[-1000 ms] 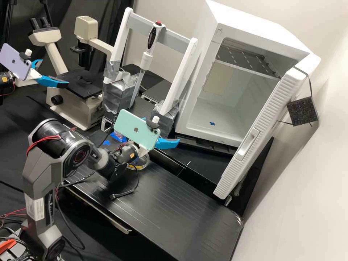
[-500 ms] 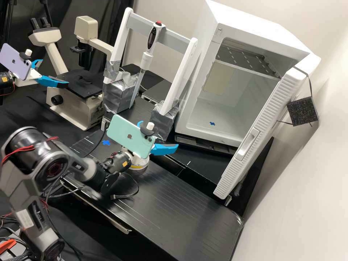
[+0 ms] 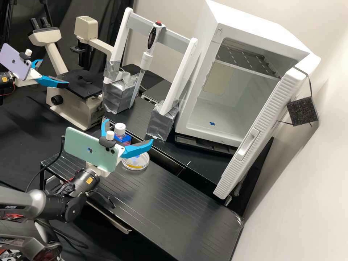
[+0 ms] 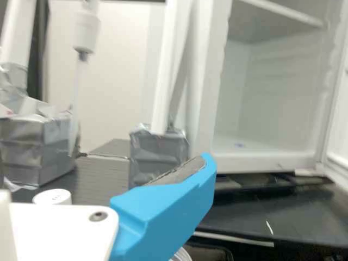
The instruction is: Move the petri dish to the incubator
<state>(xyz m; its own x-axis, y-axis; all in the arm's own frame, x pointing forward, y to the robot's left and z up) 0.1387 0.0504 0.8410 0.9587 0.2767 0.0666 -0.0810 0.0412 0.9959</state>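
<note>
On the counter [image 3: 170, 206], the petri dish [image 3: 136, 166] sits near the bottle [image 3: 120, 129] (awkward company), so the tool [image 3: 129, 131], spread wide, could knock either by dipping carelessly

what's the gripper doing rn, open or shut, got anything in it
Gripper: open, holding nothing; the petri dish sits on the black bench.
</note>
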